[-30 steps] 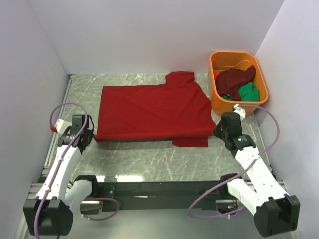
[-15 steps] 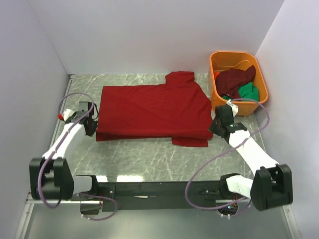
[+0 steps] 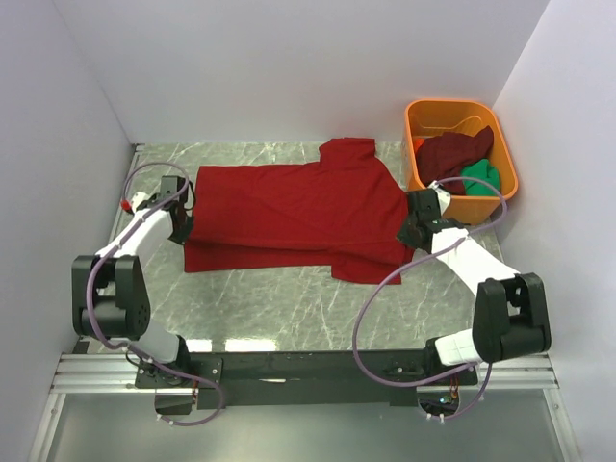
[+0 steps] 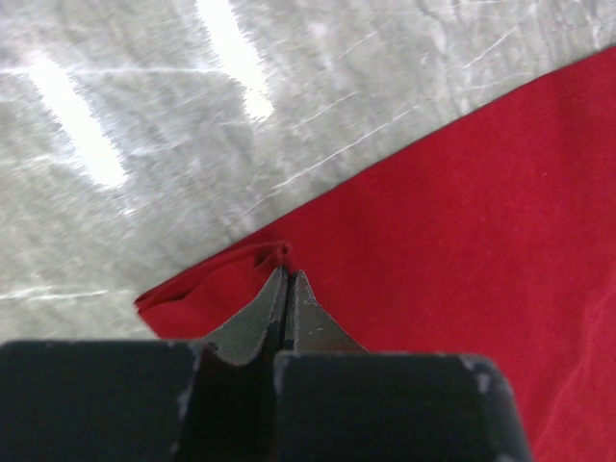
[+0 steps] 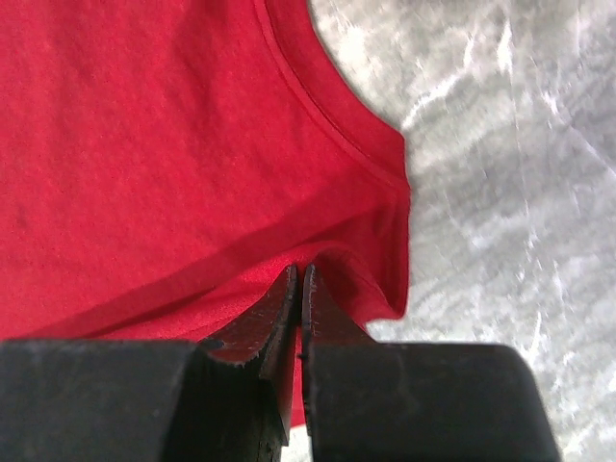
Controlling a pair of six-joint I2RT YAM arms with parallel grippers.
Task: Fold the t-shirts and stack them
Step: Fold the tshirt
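Gripping the bright red t-shirt (image 3: 298, 207) at opposite side edges, left gripper (image 4: 287, 276) and right gripper (image 5: 299, 276) each clench its cloth over the table (image 3: 289, 308).

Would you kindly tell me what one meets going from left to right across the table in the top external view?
left gripper, pinching the shirt's edge -> bright red t-shirt -> right gripper, also pinching the shirt -> orange tub
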